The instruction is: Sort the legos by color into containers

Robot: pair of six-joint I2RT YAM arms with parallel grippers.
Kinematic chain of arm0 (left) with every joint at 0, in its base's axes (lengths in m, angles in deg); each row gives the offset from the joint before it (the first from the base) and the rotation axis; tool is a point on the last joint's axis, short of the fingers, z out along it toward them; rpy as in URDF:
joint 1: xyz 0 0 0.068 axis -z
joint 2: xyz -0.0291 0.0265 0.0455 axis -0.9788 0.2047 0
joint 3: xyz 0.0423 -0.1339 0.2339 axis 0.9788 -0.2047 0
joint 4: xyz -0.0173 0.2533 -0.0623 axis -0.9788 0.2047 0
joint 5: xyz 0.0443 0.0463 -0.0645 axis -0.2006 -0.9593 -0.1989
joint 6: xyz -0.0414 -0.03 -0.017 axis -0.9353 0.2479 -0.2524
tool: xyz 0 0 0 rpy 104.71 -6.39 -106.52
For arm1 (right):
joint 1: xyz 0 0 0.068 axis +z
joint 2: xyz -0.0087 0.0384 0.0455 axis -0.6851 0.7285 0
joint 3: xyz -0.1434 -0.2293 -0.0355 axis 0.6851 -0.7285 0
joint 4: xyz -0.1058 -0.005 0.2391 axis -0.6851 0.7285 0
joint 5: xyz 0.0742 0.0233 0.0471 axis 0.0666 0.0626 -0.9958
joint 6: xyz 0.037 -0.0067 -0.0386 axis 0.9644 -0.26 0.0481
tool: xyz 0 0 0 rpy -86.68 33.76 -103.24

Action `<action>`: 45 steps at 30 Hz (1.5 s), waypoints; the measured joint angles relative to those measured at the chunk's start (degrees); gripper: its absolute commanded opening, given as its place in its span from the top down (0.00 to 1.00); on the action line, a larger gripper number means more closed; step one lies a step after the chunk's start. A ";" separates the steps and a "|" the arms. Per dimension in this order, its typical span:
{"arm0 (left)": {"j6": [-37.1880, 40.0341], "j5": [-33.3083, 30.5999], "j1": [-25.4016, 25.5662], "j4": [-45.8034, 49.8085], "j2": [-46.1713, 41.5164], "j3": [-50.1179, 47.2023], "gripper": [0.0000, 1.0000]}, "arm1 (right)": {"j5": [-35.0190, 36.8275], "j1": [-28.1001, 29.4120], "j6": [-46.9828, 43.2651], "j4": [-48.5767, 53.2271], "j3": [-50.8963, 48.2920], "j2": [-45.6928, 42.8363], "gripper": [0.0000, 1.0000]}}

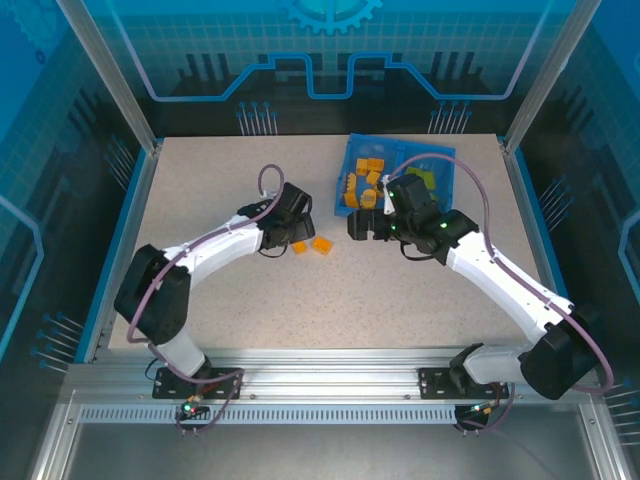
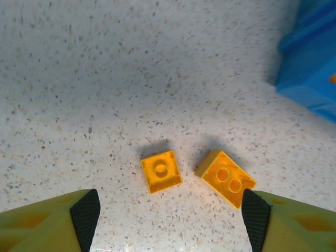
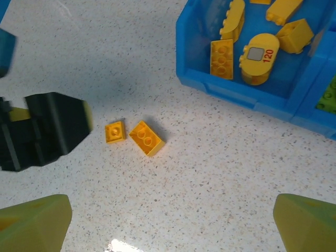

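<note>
Speckled surface [image 1: 260, 310] carries it all. L arm [image 1: 215, 245] comes up from its base at 7 o'clock, elbow pushed out twd 9, forearm running to 2 o'clock and ending near centre. R arm [image 1: 500, 275] comes from 5 o'clock, forearm stretched twd 10.

Blue tray [image 3: 236, 94] sits at 1 o'clock on the surface, a divider splitting it into two compartments.

L hand [image 2: 169, 220] points down at the surface, fingers [image 2: 84, 215] spread wide, nothing between them. R hand [image 3: 173, 220] also faces down, just off the tray's 7 o'clock corner, fingers at full spread, nothing gripped. In top view the two hands are near each other, not touching.

Orange bricks [image 3: 222, 59] fill the tray's left compartment, incl. a rounded one marked 120. A green brick [image 3: 328, 97] shows in the right compartment.

Two orange bricks lie loose on the surface, at 5 o'clock of the L hand in top view. The longer brick [image 2: 226, 178] lies askew, close to the right finger. The square brick [image 2: 161, 171] lies at its 9 o'clock, just beside it w/ a small gap, hollow underside up.
</note>
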 measured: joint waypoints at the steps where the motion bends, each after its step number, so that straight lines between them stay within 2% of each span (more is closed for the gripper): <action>1: -0.90 0.44 -0.26 -0.04 1.03 0.00 0.23 | 0.00 0.31 0.02 0.09 0.00 0.11 0.00; 10: -5.27 5.07 -2.82 -0.87 8.48 0.72 0.27 | 1.16 1.40 0.04 0.61 0.00 0.15 0.00; 19: -3.63 7.80 -3.13 -1.81 12.59 2.08 0.34 | 1.73 1.40 0.04 0.59 0.00 0.15 0.00; 24: -0.90 8.13 -3.13 -0.17 14.05 3.80 0.44 | 1.75 1.40 0.04 0.61 0.00 0.15 0.00; 36: 1.57 7.48 -3.17 0.59 13.42 2.84 0.62 | 2.40 1.42 0.07 0.61 0.00 0.15 0.00; 45: 4.20 7.28 -2.54 1.01 6.12 1.22 0.62 | 2.82 1.64 0.07 0.61 0.00 0.15 0.00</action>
